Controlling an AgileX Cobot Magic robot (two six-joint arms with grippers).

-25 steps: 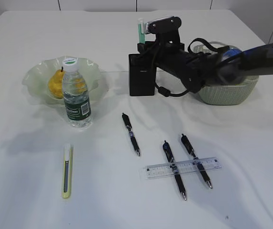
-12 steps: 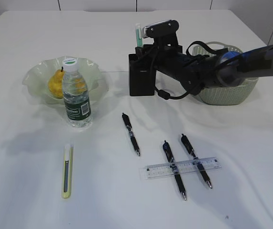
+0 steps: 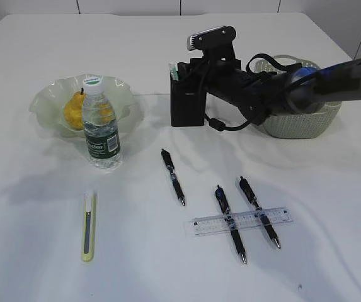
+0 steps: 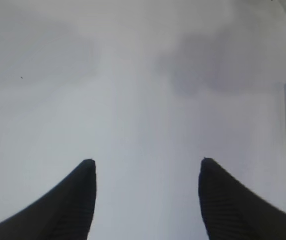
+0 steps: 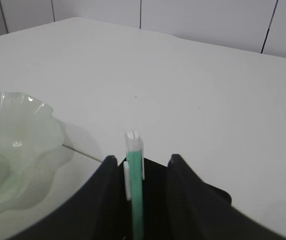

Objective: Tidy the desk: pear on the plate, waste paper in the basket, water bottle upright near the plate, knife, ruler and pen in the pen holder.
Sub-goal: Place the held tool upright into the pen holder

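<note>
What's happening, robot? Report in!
Right claw over the holder, green knife between its fingers, grip unclear. Left claw open over bare table. Yellow knife, three pens, ruler not yet stowed. Nothing in the way.

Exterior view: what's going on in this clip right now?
The right gripper is at the black pen holder, putting in a green-and-white utility knife. Whether it grips it is unclear. The left gripper is open and empty above the table. The pear sits on the plate, with the water bottle upright beside it. Three pens, a ruler and a yellow knife remain on the table.
</note>
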